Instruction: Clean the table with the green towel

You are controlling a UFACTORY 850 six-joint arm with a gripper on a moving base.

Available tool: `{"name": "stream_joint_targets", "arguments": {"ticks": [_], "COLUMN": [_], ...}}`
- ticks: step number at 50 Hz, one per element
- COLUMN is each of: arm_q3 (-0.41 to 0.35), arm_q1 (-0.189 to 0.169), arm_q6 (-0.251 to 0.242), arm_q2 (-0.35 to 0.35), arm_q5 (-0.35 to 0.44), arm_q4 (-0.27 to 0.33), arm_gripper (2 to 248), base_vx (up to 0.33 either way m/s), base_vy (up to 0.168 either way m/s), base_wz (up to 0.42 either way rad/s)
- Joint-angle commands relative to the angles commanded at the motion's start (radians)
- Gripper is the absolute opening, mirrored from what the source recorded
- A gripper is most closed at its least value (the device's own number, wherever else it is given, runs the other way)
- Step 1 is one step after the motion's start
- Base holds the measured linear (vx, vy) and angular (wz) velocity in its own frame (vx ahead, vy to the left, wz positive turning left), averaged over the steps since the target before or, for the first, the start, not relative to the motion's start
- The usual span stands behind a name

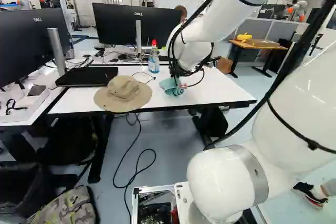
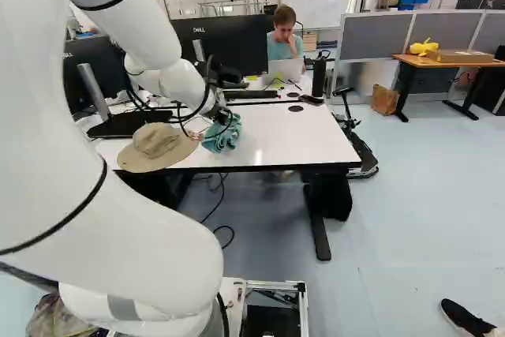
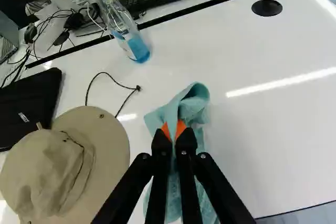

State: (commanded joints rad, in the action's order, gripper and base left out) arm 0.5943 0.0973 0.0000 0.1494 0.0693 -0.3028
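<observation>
A black hand (image 3: 174,133) pinches the green towel (image 3: 193,104), likely light, limp and best held by its bunched folds, on the white table (image 1: 215,92) near the centre of the left base view.

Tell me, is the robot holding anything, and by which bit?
Yes, the green towel. The jaws pinch a bunched-up fold near its middle, with some cloth poking out ahead of them and more beneath.
</observation>
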Motion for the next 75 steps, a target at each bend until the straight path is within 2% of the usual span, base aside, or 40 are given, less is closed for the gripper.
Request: {"name": "stream_joint_targets", "arguments": {"ticks": [13,38,75], "arm_q3": [-0.002,-0.002,-0.001], "arm_q1": [0.000,0.000,0.000], "arm_q6": [0.000,0.000,0.000], "arm_q2": [0.002,0.002,0.003], "arm_q5": [-0.014,-0.069,-0.069], "arm_q4": [-0.024,-0.128,-0.128], "arm_gripper": [25,25,25], "base_vx": [0.000,0.000,0.000], "base_vy": [0.000,0.000,0.000], "base_wz": [0.000,0.000,0.000]}}
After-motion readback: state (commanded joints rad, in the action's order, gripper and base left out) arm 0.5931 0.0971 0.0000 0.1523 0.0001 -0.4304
